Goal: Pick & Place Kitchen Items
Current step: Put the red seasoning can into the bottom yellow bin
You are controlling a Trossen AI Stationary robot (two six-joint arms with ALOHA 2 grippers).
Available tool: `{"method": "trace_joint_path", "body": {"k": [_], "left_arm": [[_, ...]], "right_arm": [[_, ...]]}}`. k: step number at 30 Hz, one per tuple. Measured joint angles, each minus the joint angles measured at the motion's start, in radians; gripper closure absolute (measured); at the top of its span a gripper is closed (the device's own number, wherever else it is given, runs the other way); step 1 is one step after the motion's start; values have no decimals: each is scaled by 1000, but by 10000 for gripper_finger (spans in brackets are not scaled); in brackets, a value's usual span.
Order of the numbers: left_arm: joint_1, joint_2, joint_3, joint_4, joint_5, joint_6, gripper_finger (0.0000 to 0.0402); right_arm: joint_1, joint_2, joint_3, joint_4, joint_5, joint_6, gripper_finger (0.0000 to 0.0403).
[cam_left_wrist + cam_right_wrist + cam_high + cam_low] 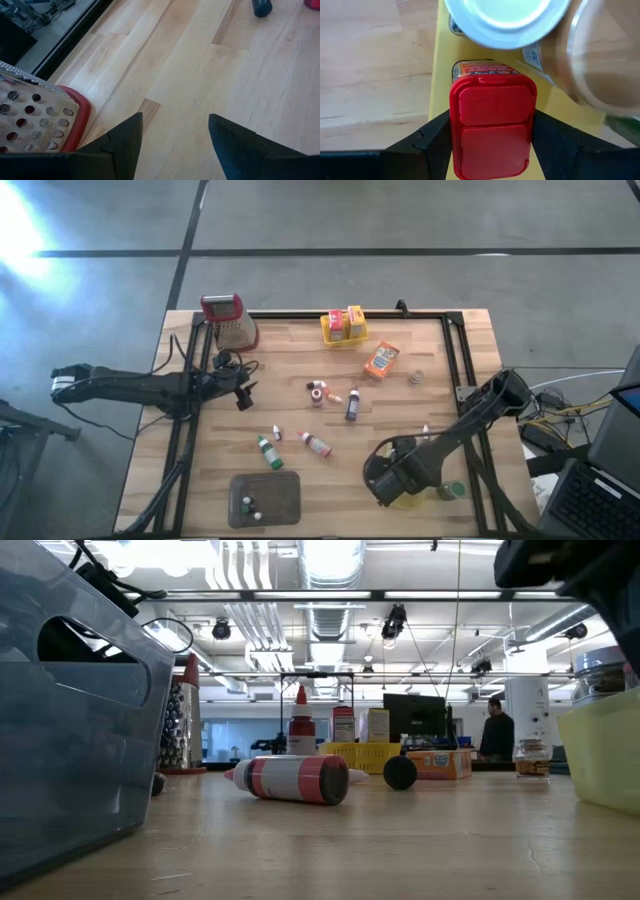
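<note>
Pinched between the dark fingers of the right end effector (491,125): a red-lidded box (492,105), gripped by its flat sides, lid towards the wrist camera. Hanging over the near yellow basket (442,55) at the near right corner of the surface (300,360), probably for a release straight down into it. Already inside that basket: a white-lidded jar (507,20) and a glass jar (600,60), so little free room, hence likely the position over the bare yellow strip beside them.

Left end effector (175,120) spread, nothing between the fingers, low over bare wood on the left side, just beside the metal grater (30,115). Waiting there, by the look of it, well clear of the right arm's work.

Scattered in the middle of the surface and not yet sorted: an orange box (381,361), a small jar (416,377), a dark bottle (352,405), a green-capped bottle (268,452) and a red-and-white bottle (316,444), lying on its side. A second yellow basket (343,327) at the far edge with small boxes upright in it, and a grey tray (265,498) near the front with small things inside. Task judged partway done, with placement of the red-lidded box as the step in hand.
</note>
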State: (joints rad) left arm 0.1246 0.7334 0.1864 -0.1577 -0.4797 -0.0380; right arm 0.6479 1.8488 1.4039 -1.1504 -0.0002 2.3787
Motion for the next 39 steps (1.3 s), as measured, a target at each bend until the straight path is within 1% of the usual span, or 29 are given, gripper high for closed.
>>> {"method": "trace_joint_path", "body": {"k": [3,8,13,18,22,26,33,39], "left_arm": [[0,0,0,0,0,0,170],[0,2,0,0,0,0,170],[0,2,0,0,0,0,170],[0,2,0,0,0,0,170],[0,2,0,0,0,0,170],[0,2,0,0,0,0,170],[0,2,0,0,0,0,170],[0,2,0,0,0,0,170]], "right_arm": [[0,-2,-32,35,0,0,174],[-1,2,-47,48,3,0,145],[-1,1,-33,66,3,-1,122],[0,1,-9,54,27,-3,114],[0,0,19,29,40,-4,122],[0,0,37,31,83,-10,137],[-1,0,45,23,93,-15,159],[-1,-1,45,3,98,-23,167]]}}
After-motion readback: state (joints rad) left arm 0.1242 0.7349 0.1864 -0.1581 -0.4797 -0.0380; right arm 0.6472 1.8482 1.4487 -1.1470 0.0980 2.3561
